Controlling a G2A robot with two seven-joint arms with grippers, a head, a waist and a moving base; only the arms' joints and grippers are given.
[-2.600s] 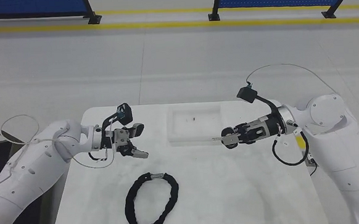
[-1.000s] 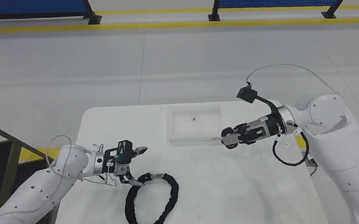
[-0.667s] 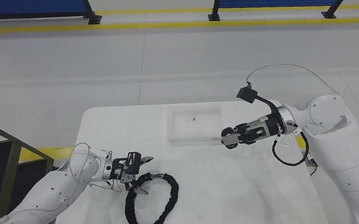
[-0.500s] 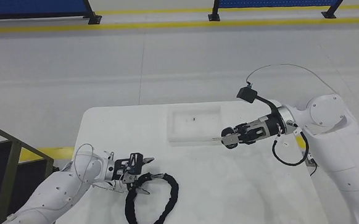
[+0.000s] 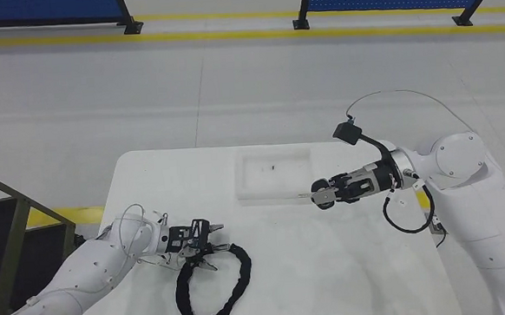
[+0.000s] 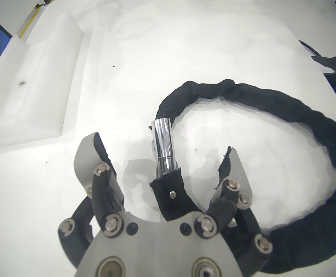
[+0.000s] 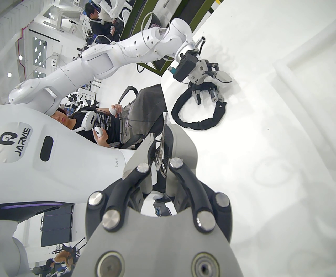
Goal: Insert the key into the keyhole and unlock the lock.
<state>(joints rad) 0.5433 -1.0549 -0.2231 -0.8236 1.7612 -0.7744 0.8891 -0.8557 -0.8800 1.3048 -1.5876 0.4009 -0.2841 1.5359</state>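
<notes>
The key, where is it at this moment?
In the top view the key is pinched in the right gripper, on the robot's right side, close to a corner of the white tray.

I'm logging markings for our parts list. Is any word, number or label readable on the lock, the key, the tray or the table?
Chain lock: none; its metal cylinder is plain.
Key: seen edge-on, too thin to read.
Tray: none, only a dark speck.
Table: none.
</notes>
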